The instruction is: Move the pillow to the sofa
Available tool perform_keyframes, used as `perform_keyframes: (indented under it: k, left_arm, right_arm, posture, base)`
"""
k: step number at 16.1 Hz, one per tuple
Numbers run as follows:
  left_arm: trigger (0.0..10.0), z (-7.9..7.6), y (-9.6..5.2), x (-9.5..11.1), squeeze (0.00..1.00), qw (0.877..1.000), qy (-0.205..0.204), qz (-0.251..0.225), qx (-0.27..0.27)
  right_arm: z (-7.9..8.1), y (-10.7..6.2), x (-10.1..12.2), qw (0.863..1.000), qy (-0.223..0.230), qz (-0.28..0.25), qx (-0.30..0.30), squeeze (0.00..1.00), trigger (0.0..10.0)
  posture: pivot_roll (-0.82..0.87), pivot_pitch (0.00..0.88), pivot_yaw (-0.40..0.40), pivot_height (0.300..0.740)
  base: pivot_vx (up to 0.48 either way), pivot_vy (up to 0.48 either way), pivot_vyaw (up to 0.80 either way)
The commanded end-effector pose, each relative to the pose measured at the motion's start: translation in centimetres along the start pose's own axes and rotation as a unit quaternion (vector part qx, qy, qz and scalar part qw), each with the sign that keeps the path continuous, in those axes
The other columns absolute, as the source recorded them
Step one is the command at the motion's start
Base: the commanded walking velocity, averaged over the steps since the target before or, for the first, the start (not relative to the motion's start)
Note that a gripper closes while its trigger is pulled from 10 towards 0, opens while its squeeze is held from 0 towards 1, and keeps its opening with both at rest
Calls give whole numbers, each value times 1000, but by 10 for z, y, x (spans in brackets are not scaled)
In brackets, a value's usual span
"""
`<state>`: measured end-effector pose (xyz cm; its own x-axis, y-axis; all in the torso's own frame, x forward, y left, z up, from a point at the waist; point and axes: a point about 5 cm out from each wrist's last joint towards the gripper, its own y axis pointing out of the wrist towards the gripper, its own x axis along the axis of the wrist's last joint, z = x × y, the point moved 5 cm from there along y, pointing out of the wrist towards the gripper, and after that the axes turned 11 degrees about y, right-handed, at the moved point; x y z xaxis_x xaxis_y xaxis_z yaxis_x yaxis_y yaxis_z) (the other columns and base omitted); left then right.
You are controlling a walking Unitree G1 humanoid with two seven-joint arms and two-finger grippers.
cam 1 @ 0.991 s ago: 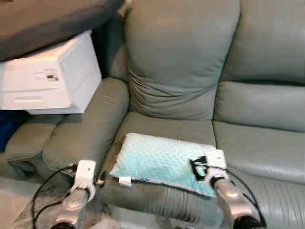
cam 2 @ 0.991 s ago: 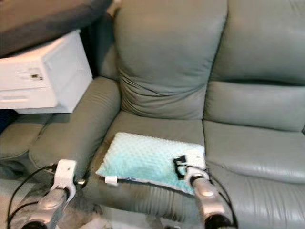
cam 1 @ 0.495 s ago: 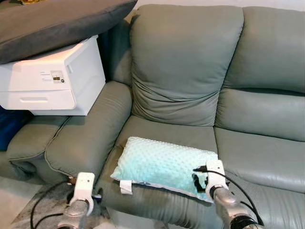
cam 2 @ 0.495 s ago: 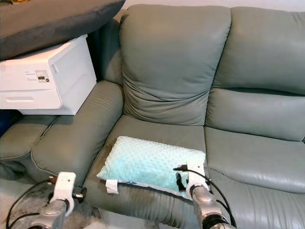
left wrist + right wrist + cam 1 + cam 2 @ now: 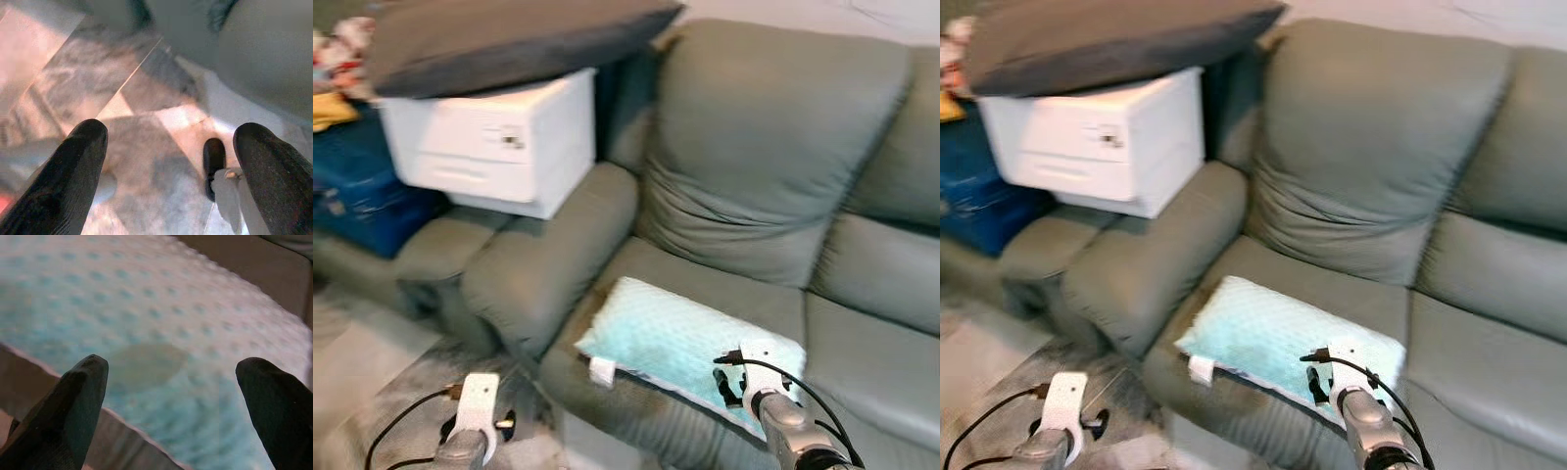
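Sofa [image 5: 773, 186]: grey-green leather, spans the centre and right of the head views; its padded armrest sits centre left.
Dark cushion [image 5: 509, 39]: grey, upper left of the frame, resting on top of the printer.
Printer [image 5: 499, 147]: white box, upper left, just beside the sofa's armrest.
Blue container [image 5: 362, 196]: far left, partly under the printer.
Pillow [image 5: 685, 343]: pale turquoise with a dotted texture, lying flat on the sofa's seat cushion, lower centre, close to the front edge.
Floor [image 5: 146, 147]: mottled marble, lower left.
Right gripper [image 5: 171, 396]: fingers spread wide, hovering just over the pillow, holding nothing.
Left gripper [image 5: 166, 161]: fingers spread wide above the floor, holding nothing.
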<state>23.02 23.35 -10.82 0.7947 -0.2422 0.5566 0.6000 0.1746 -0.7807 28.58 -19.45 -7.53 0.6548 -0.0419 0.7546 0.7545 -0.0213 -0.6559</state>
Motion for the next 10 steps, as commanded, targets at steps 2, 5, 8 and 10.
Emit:
perform_keyframes:
  k: [2,5,8,10]
  left_arm:
    - [10000,-2,-1,-5,0,1000,-3,8,-7]
    - [10000,-4,-1,-8,0,1000,-5,12,-11]
    - [10000,-6,-1,-10,0,1000,-12,15,-14]
    - [10000,-6,-2,-12,0,1000,-15,18,-16]
  right_arm:
    - [-2,-2,-9,1000,-13,15,3,0,10000]
    - [0,-2,-13,1000,-20,20,7,0,10000]
    - [-2,-3,-16,999,-20,25,5,0,10000]
    - [-6,-4,-19,999,-16,31,0,0,10000]
  posture:
    - [-52,0,20,740]
    - [-55,0,21,740]
    - [-59,0,24,740]
    - [-59,0,24,740]
  base:
    - [0,0,800]
    - [0,0,800]
    - [0,0,800]
    - [0,0,800]
